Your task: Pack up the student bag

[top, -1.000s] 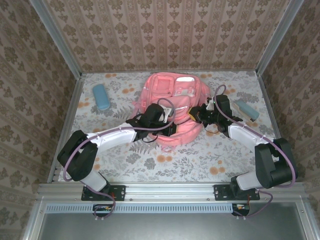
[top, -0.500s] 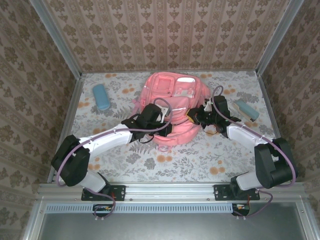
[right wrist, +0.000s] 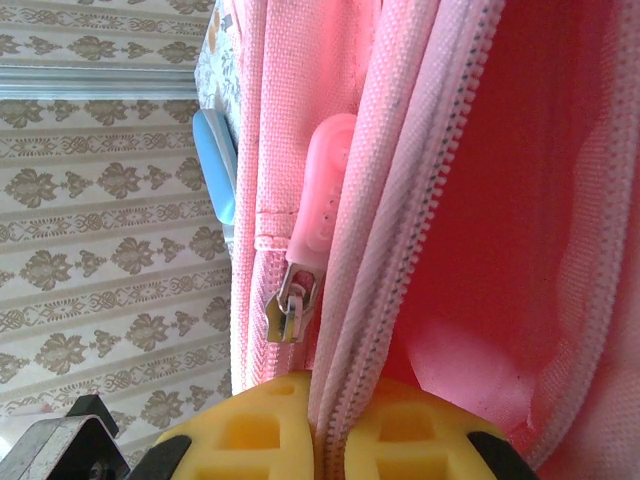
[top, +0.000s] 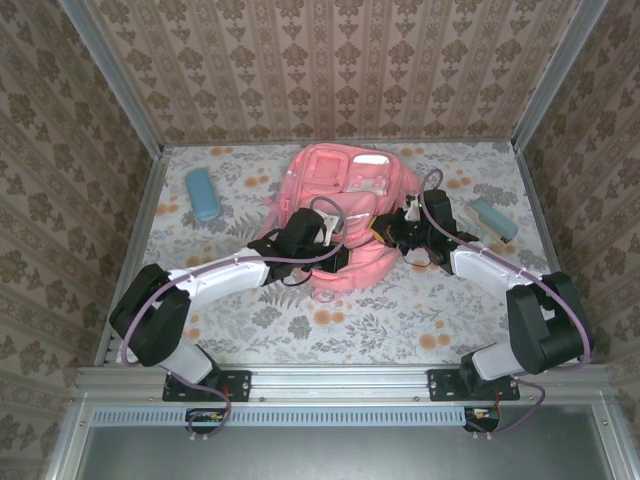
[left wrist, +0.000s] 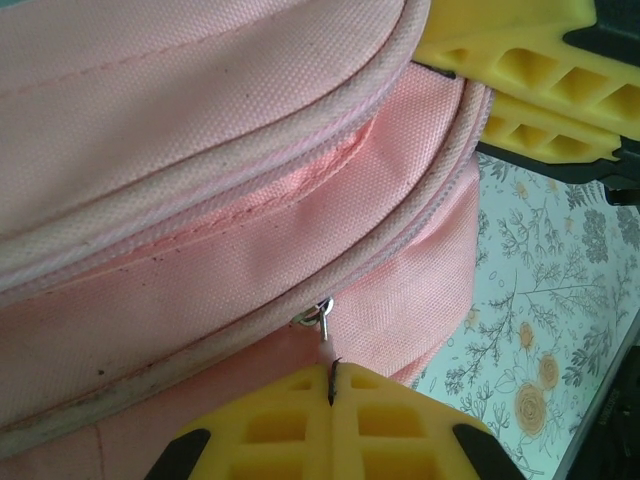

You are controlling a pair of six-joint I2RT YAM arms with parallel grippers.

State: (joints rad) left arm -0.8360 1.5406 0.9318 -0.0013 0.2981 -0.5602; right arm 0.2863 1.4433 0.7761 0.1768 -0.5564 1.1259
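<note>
Seemingly mid-zipping, the left gripper [left wrist: 330, 388] pinches a zip pull [left wrist: 322, 318] and the right gripper [right wrist: 318, 402] clamps the zip edge [right wrist: 400, 200] of the student bag [top: 345, 185] directly before both; next, a steady pull along the track.

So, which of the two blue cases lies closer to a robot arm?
The paler blue oblong case on the right: it lies just beside the right arm. The brighter blue case at far left sits well apart.
</note>
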